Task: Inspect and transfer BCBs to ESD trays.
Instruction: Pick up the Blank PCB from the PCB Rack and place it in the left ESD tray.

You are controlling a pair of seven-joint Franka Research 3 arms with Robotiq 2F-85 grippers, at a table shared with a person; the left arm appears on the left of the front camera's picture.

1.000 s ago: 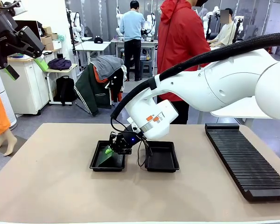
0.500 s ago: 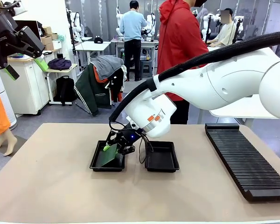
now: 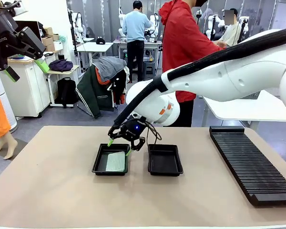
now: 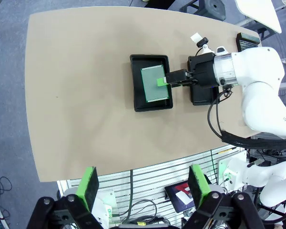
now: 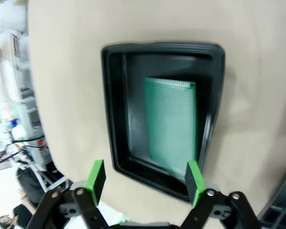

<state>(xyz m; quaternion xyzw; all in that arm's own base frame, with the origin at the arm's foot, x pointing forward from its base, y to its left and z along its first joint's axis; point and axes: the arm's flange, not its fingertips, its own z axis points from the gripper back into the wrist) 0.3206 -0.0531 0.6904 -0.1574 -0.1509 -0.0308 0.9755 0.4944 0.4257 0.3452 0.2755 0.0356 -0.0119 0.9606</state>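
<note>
A green BCB [image 3: 116, 162] lies flat in the left ESD tray [image 3: 97, 162], towards its right side. My right gripper [image 3: 119, 147] hovers just above that tray, open, nothing between its green pads. Looking down from the right wrist, the BCB [image 5: 172, 124] rests on the floor of the tray [image 5: 109, 109], beyond the spread right gripper [image 5: 145, 179]. The right ESD tray [image 3: 165, 161] holds nothing. My left gripper [image 3: 26, 69] is raised high at the far left, open. From there the left gripper [image 4: 144, 186] overlooks the BCB [image 4: 154, 84], its tray [image 4: 136, 90] and the right gripper [image 4: 162, 82].
A long black ribbed rack [image 3: 250, 162] lies along the table's right side. A person in a red hooded jacket [image 3: 186, 43] stands at the far edge, behind the right arm. Bare tan tabletop [image 3: 52, 191] surrounds the trays in front and to the left.
My right gripper has opened and let go of the BCB, which dropped from a tilt to lie flat in the left tray. The gripper has lifted slightly. The left arm stayed still.
</note>
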